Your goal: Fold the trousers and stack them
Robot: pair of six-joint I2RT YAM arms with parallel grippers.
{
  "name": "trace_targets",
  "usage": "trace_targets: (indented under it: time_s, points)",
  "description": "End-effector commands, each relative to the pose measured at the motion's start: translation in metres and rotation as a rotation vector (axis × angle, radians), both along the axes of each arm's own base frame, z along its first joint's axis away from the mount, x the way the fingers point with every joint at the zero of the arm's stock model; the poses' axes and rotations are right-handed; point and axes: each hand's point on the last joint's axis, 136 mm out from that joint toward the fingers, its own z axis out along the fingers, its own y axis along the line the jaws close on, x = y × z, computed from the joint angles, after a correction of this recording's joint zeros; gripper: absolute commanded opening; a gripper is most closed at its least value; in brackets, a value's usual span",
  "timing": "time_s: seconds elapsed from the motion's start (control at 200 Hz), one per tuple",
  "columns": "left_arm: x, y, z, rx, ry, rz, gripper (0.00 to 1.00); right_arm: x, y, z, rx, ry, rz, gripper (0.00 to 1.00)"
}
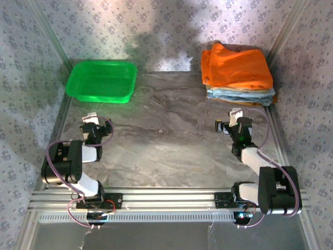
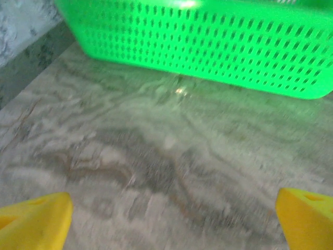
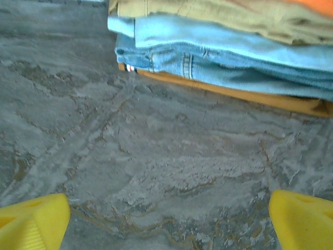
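Orange trousers (image 1: 237,65) topmost overhead (folded); right wrist adds denim seams (image 3: 190,64).

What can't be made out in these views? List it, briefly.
Trousers: top external, fold layers hidden under their own top face; right wrist, cut off by the top edge.
Stack's bottom orange layer: right wrist, buried under blue garments; identity unclear.
Green basket: left wrist, blurred, cropped at the top; inside hidden.
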Motion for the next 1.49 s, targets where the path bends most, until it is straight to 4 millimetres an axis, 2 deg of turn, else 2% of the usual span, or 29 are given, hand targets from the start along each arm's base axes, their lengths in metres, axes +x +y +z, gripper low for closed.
trace_targets:
  time_s: [0.0, 0.135, 0.175, 0.24, 0.335, 0.54, 1.489]
  points:
    - [0.012, -0.016, 0.006, 0.011, 0.008, -0.089, 1.0, 0.008, -0.009, 0.01, -0.001, -0.128, -0.047, 1.0]
    - [0.012, -0.016, 0.006, 0.014, 0.006, -0.089, 1.0, 0.013, -0.014, -0.02, -0.006, -0.136, -0.072, 1.0]
    - [0.012, -0.016, 0.006, 0.013, 0.01, -0.088, 1.0, 0.02, -0.012, -0.019, -0.011, -0.158, -0.058, 1.0]
    - [0.012, -0.016, 0.006, 0.016, 0.007, -0.089, 1.0, 0.025, -0.01, -0.027, -0.01, -0.052, -0.05, 1.0]
    - [0.013, -0.017, 0.006, 0.017, 0.01, -0.09, 1.0, 0.031, -0.025, -0.031, 0.049, -0.012, -0.098, 1.0]
    - [0.015, -0.024, 0.005, 0.042, 0.03, -0.116, 1.0, 0.032, -0.026, -0.03, 0.046, -0.02, -0.103, 1.0]
    - [0.016, -0.024, 0.004, 0.043, 0.034, -0.118, 1.0, 0.031, -0.025, -0.03, 0.039, -0.027, -0.102, 1.0]
